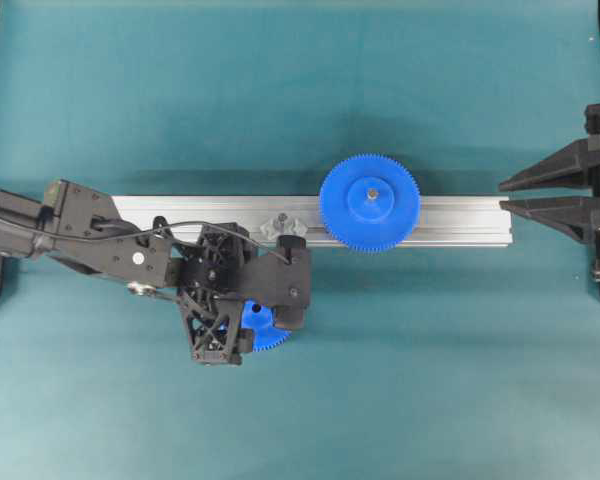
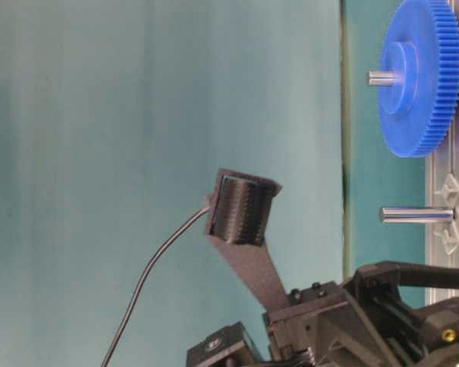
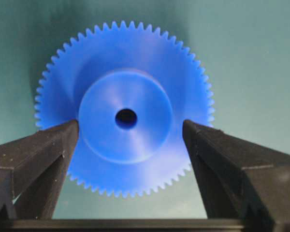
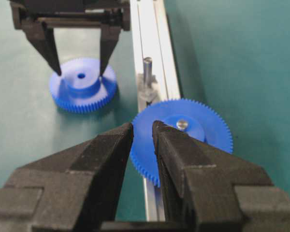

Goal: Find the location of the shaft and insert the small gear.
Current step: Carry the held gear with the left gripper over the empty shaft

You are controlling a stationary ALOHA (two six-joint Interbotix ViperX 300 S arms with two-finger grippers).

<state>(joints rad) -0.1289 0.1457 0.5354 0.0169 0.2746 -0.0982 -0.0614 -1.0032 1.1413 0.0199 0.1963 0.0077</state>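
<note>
Small gear (image 3: 125, 116): laid flat on the teal mat, hub straddled by the spread left gripper (image 3: 130, 126), no contact seen. Shaft (image 4: 147, 72): mounted upright on aluminium rail (image 1: 180, 208) beside larger gear (image 1: 370, 203). Right gripper (image 4: 142, 133): jaws nearly together, nothing pinched.

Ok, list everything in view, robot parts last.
small gear: one, blue, flat on the green table, hub up, between the left gripper's fingers.
larger gear: one, blue, mounted on the rail, grey pin at its centre.
shaft: one, grey metal, upright on the rail, bare, beside the larger gear.
rail: one, silver aluminium, across the table's middle.
table: one, teal-green cover.
left gripper: one, black, open, fingers either side of the small gear's hub.
right gripper: one, black, nearly closed, empty, at the rail's right end.
</note>
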